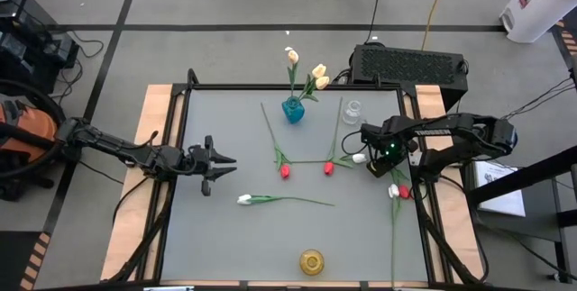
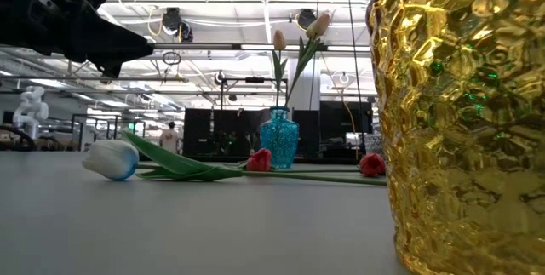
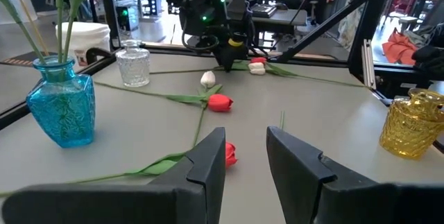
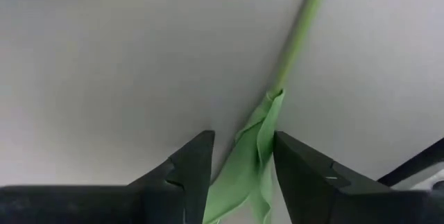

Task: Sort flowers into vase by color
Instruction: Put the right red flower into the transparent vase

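Three cream-yellow tulips stand in the blue vase (image 1: 294,109) at the far middle. Two red tulips (image 1: 285,171) (image 1: 328,167) and three white ones (image 1: 359,158) (image 1: 244,199) (image 1: 394,191) lie flat on the table, with another red bud (image 1: 404,192) beside the last. My right gripper (image 1: 374,167) points down at the table, open. Its fingers stand on either side of a green leaf and stem (image 4: 260,141) lying on the table; which bud it belongs to is hidden. My left gripper (image 1: 227,166) is open and empty at the left, above the table.
A clear glass vase (image 1: 352,111) stands right of the blue vase. A gold vase (image 1: 312,261) stands near the front edge and fills the right of the low view (image 2: 460,122). A black frame (image 1: 297,86) rims the table.
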Robot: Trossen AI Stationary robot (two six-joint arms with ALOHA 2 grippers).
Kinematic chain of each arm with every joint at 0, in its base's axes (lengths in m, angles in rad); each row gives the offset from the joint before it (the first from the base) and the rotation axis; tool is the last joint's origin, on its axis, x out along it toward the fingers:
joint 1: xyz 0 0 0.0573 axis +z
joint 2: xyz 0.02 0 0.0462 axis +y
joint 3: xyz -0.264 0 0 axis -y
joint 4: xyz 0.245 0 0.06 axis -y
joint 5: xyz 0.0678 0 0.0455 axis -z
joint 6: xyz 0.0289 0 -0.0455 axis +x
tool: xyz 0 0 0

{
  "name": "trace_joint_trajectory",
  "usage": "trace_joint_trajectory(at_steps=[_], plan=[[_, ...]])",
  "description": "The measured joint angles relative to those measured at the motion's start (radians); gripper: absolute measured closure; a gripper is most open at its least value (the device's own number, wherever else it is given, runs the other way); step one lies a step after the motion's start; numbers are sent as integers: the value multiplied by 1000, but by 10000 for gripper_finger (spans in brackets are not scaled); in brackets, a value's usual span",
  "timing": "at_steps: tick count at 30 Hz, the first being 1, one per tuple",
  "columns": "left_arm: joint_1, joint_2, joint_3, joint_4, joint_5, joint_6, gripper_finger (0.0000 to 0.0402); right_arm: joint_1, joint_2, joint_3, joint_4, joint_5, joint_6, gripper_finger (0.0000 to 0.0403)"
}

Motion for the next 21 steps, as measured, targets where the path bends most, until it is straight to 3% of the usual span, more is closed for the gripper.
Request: trace_joint_trajectory(at_steps=[7,21], plan=[[0,0,0,0,1,0,288,0,0,1,2,-3,-22,272],[0,0,0,0,1,-10,288,0,1,-1,8,-7,-27,396]])
